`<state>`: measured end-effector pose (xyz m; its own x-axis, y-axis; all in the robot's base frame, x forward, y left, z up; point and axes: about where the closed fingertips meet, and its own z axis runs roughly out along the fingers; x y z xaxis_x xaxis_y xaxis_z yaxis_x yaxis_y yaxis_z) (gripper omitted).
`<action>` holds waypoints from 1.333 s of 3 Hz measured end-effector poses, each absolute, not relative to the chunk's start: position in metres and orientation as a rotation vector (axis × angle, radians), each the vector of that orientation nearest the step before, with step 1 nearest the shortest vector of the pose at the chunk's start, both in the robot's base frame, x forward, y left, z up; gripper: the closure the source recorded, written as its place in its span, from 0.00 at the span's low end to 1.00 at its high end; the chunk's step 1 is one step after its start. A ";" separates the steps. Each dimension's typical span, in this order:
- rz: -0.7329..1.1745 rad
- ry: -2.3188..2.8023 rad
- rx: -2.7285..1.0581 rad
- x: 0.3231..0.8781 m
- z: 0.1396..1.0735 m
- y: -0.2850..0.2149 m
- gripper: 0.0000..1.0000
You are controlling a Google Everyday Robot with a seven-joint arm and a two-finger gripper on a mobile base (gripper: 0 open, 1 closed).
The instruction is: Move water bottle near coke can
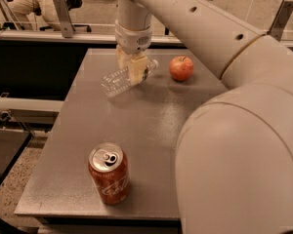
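End effector (133, 71) clasps tilted water bottle (113, 82) beside apple (181, 68), coke can (109, 175) well apart.

Count: 1 water bottle (115, 82), 1 coke can (109, 174), 1 apple (181, 68), 1 table (151, 126). 1 arm (195, 23), 1 gripper (132, 72), at table's far side, clamped on water bottle, left of apple.

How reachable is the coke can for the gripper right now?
Probably yes: the gripper, jaws shut on the water bottle near the far edge, has only bare table between it and the coke can; the apple sits aside.
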<state>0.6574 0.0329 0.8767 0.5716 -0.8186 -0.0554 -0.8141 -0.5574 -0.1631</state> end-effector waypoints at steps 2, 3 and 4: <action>0.077 1.237 -2.646 0.568 0.909 0.004 1.00; 0.128 1.195 -2.647 0.527 0.919 -0.011 1.00; 0.152 1.213 -2.644 0.500 0.917 -0.030 1.00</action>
